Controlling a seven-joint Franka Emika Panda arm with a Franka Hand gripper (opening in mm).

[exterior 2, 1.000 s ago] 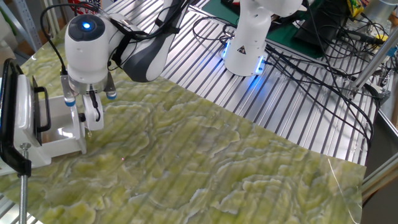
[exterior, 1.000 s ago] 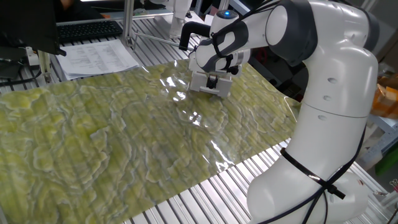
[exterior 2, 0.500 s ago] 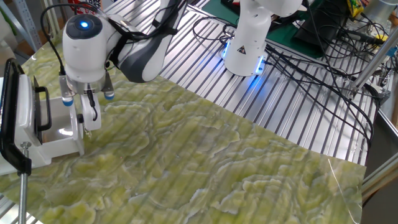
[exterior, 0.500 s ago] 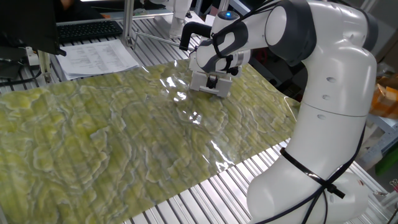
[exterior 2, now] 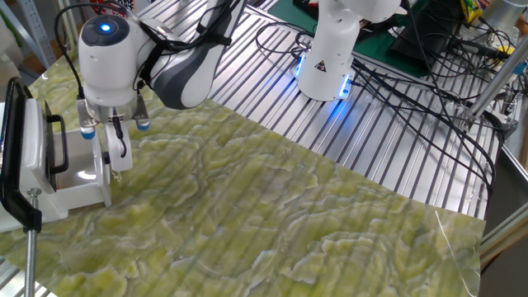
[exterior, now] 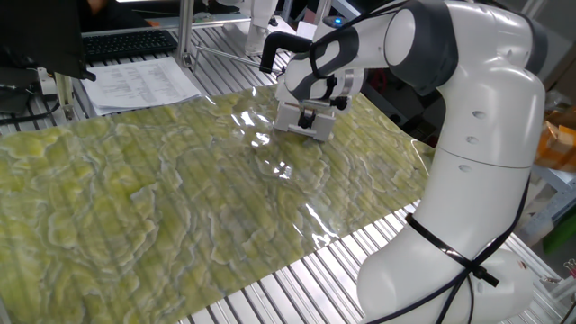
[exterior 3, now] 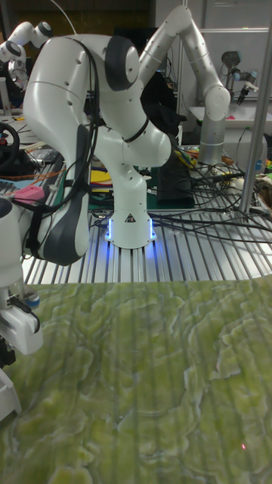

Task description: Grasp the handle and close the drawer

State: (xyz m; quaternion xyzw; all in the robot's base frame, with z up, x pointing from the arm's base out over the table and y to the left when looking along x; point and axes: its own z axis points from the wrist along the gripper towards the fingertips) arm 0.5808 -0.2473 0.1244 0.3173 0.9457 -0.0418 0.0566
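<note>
The drawer [exterior 2: 78, 191] is a small white box at the left edge of the green mat, partly pulled out of its white housing [exterior 2: 37, 157]. Its flat front panel [exterior 2: 105, 169] faces my gripper [exterior 2: 115, 153], which reaches down from above and is shut on the handle. The fingers hide almost all of the handle. In one fixed view the drawer [exterior: 295, 128] sits at the mat's far edge with my gripper [exterior: 308, 117] pressed to its front. The tall fixed view shows the gripper [exterior 3: 6, 352] at the left edge.
A green marbled mat [exterior 2: 272, 214] covers the slatted metal table. A black clamp [exterior 2: 18, 165] on a threaded rod holds the housing. Papers [exterior: 139, 83], a keyboard [exterior: 126, 42] and a metal post [exterior: 184, 31] lie beyond the mat. Cables [exterior 2: 412, 74] trail near the robot base [exterior 2: 326, 58].
My gripper has tilted slightly, but the drawer front has hardly moved.
</note>
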